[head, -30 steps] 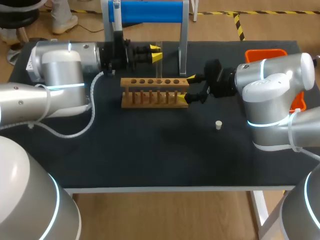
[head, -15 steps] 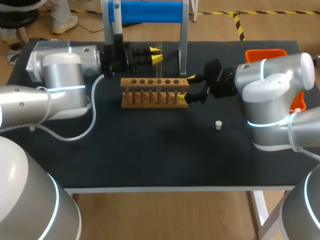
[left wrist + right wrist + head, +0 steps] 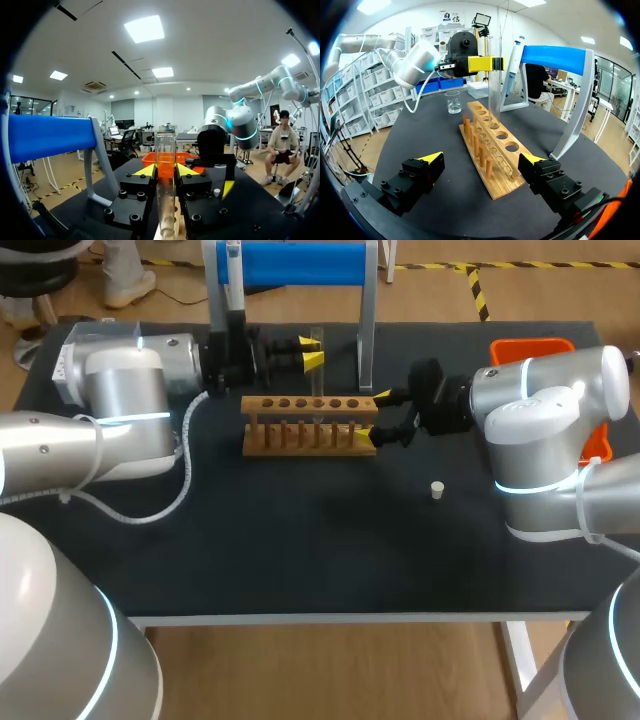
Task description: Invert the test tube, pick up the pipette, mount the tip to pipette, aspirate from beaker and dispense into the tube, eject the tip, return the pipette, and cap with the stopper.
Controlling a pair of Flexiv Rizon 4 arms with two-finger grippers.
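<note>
Left wrist view: left gripper (image 3: 165, 170) pinches the test tube (image 3: 165, 145) upright. Lower it slowly, straight into a rack (image 3: 308, 437) hole. Right gripper (image 3: 375, 416) is wide open around the rack, maybe not touching.

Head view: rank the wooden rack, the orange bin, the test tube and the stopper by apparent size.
1. wooden rack
2. orange bin, though the right arm hides part of it
3. test tube
4. stopper
</note>
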